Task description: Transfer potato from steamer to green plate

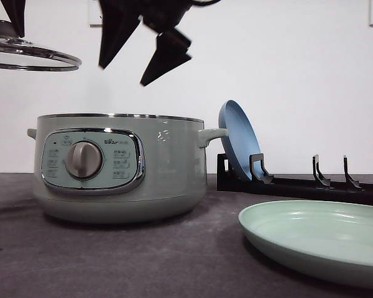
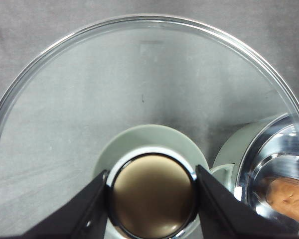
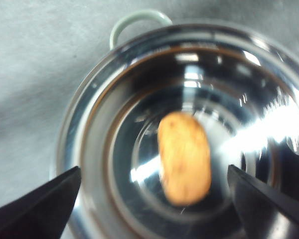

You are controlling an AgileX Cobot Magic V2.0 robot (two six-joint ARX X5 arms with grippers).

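Note:
The pale green steamer (image 1: 118,167) stands open at the table's left. The orange-brown potato (image 3: 184,158) lies on the shiny bowl floor of the steamer (image 3: 104,124). My right gripper (image 1: 123,73) hangs open above the pot, and in its wrist view the right gripper (image 3: 154,172) has one finger on either side of the potato, well above it. My left gripper (image 2: 153,196) is shut on the knob of the glass lid (image 2: 139,99), holding the lid (image 1: 31,56) high at the upper left. The green plate (image 1: 317,239) lies at the front right.
A black dish rack (image 1: 298,183) stands behind the green plate, with a blue plate (image 1: 236,136) upright in it beside the steamer's right handle. Dark grey cloth covers the table. Through the lid, the steamer's rim (image 2: 269,169) and the potato (image 2: 286,196) show.

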